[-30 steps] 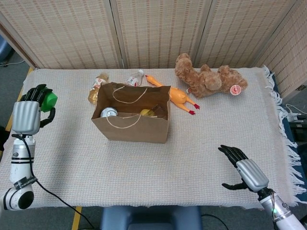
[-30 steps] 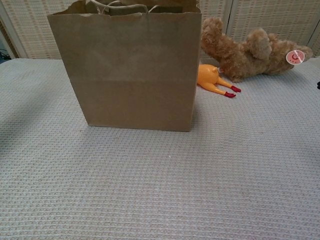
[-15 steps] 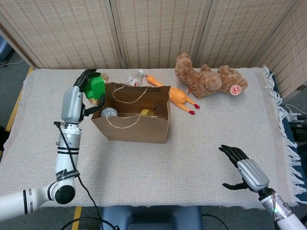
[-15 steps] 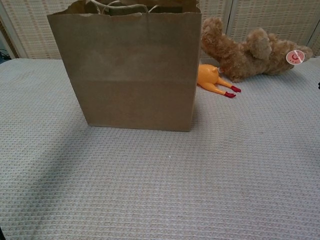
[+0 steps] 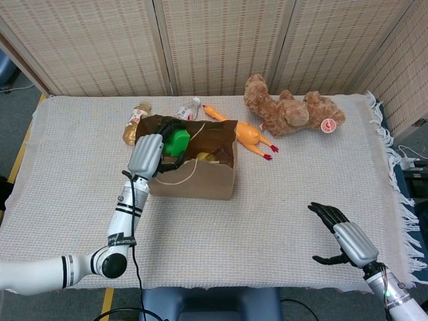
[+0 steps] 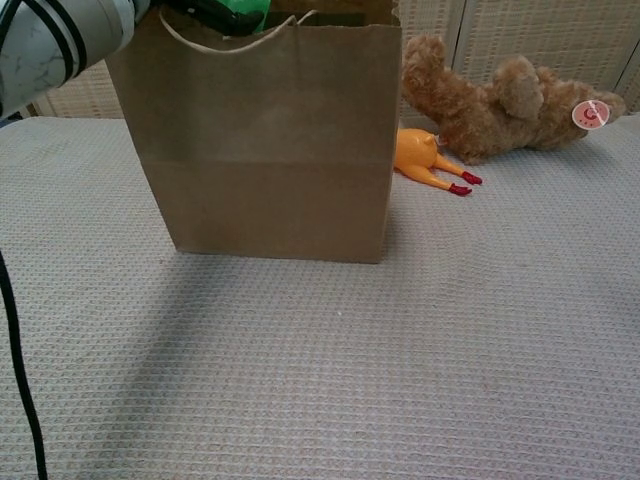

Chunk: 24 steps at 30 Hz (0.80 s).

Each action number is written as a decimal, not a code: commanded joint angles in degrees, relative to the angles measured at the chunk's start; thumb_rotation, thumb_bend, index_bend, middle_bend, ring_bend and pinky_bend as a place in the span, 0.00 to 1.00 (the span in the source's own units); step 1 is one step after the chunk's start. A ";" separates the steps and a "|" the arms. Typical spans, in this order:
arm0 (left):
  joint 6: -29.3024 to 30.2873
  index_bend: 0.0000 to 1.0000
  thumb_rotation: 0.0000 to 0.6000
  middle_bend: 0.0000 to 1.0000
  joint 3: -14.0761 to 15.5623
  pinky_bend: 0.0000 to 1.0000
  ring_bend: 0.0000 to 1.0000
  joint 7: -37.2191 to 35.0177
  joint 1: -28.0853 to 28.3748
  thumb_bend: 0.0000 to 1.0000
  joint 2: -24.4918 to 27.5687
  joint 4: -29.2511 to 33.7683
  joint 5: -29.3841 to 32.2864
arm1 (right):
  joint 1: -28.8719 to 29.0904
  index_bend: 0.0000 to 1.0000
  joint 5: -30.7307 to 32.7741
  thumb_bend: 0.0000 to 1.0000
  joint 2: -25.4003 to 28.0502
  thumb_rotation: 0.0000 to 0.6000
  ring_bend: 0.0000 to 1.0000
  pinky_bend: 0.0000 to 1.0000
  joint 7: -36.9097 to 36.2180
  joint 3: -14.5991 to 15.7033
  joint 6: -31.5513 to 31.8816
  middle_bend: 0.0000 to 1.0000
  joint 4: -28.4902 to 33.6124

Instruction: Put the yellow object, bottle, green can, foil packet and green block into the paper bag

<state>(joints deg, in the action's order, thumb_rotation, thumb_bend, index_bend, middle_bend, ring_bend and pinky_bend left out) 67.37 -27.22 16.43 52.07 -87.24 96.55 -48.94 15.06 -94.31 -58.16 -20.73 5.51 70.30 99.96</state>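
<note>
Teddy bear [image 5: 289,112] with round pink-and-white tag [image 5: 328,125], lettering unreadable

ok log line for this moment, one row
left hand: holds green block over paper bag | right hand: open, near table edge | block: not released

We've got a bright green block [image 5: 177,142] in the silver-and-black left robot hand [image 5: 148,154], right over a plain kraft-brown paper bag [image 5: 194,180] with off-white cord handles. Just past that robot hand sits an orange rubber chicken [image 5: 246,135] with red feet, and beyond it a tan-brown teddy bear [image 5: 291,112] with a pink-and-white tag. The desk [image 5: 267,214] wears a cream waffle-weave cloth. The right robot hand [image 5: 341,235] is silver-backed with black fingers. Behind it all, beige woven screens [image 5: 221,40].
</note>
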 commanded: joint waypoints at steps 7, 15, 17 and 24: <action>0.27 0.05 1.00 0.07 0.33 0.15 0.00 0.54 -1.10 0.43 2.99 3.79 0.53 | -0.13 0.00 -0.11 0.03 -0.15 1.00 0.00 0.00 0.47 -0.01 0.19 0.00 -0.02; 2.78 0.04 1.00 0.07 -1.74 0.16 0.01 -2.57 -4.20 0.42 7.89 12.39 0.67 | -0.50 0.00 -0.08 0.03 -0.66 1.00 0.00 0.00 2.01 -0.22 0.85 0.00 -0.14; 3.94 0.05 1.00 0.07 -1.88 0.17 0.01 -3.15 -5.43 0.45 9.55 13.86 -0.33 | -0.59 0.00 -0.02 0.03 -0.72 1.00 0.00 0.00 2.10 -0.26 0.98 0.00 -0.21; 6.82 0.08 1.00 0.09 -0.90 0.17 0.02 -8.14 -12.29 0.61 16.57 16.12 -3.34 | -0.80 0.00 -0.30 0.03 -0.75 1.00 0.00 0.00 2.00 -0.21 1.39 0.00 -0.35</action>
<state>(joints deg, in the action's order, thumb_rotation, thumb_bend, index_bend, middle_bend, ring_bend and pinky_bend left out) 73.20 -28.46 10.44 41.88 -72.57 111.92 -51.37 14.27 -94.61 -58.90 -18.71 5.31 71.67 99.62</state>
